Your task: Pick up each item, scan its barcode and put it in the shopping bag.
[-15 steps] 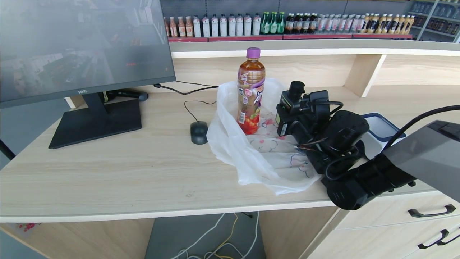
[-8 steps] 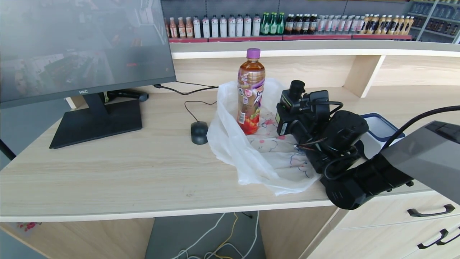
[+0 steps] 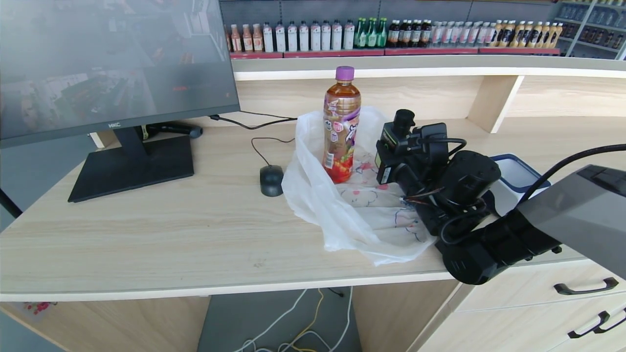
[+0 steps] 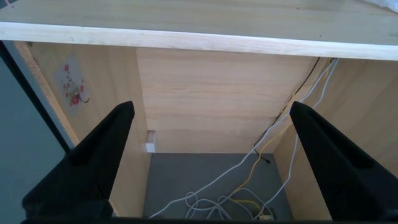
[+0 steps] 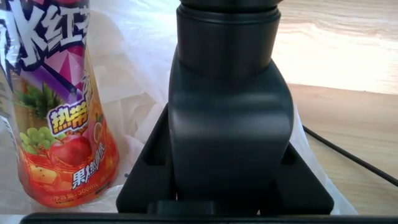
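Left gripper [image 4: 211,109] spread wide, below pale wooden counter [image 4: 186,32]. Purple-capped plastic bottle of orange drink [image 3: 341,128] upright on white plastic shopping bag [image 3: 342,217]. Right gripper [image 3: 394,146] just beside; its grip, cannot tell.

Overhead head view, right-wrist close-up, shared bottle [image 3: 341,124]

Small shop, checkout area. Long shelf [image 3: 518,49] along back wall, packed with rows of bottled drinks [image 3: 313,35], red strip along edge. In front, light wooden counter [image 3: 146,234] with raised ledge, carrying monitor [image 3: 112,63] and wired mouse [image 3: 271,179]. Thin white shopping bag [image 3: 337,215] lies open on counter, drink bottle [image 3: 341,124] upright on it. Drawers [image 3: 562,298] with black handles below counter.
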### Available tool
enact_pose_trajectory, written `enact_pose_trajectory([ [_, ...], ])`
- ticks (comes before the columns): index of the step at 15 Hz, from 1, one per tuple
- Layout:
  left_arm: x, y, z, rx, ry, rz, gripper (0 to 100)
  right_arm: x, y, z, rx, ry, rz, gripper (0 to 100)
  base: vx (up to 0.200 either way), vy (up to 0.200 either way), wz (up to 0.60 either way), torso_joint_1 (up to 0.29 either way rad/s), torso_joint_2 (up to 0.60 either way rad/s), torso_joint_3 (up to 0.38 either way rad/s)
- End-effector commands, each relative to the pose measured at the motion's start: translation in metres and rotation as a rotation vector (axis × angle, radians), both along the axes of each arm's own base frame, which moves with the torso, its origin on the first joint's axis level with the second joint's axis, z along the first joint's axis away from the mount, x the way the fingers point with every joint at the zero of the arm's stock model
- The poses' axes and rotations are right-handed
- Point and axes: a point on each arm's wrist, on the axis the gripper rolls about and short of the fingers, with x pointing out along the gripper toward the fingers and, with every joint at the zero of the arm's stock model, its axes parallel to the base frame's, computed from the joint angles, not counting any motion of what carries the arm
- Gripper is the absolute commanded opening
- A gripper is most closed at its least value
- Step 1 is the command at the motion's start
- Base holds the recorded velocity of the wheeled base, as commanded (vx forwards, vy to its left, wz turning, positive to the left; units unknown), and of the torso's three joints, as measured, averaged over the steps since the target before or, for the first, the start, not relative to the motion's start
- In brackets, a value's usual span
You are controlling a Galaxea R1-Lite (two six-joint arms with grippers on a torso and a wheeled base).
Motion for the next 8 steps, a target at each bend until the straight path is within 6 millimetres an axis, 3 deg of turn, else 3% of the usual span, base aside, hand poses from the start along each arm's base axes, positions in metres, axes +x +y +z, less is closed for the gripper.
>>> enact_pose_trajectory([
  [1,0.0,0.0,0.0,0.0,-0.001,0.0,100,0.0019,0.0012,-0.0057,-0.006,0.012,0.002,0,0.0,0.0,0.0,0.0,0.0,0.0],
  [7,0.0,0.0,0.0,0.0,-0.001,0.0,100,0.0019,0.0012,-0.0055,0.001,0.012,0.006,0,0.0,0.0,0.0,0.0,0.0,0.0],
  [8,0.0,0.0,0.0,0.0,-0.001,0.0,100,0.002,0.0012,-0.0065,0.0,0.015,0.005,100,0.0,0.0,0.0,0.0,0.0,0.0],
])
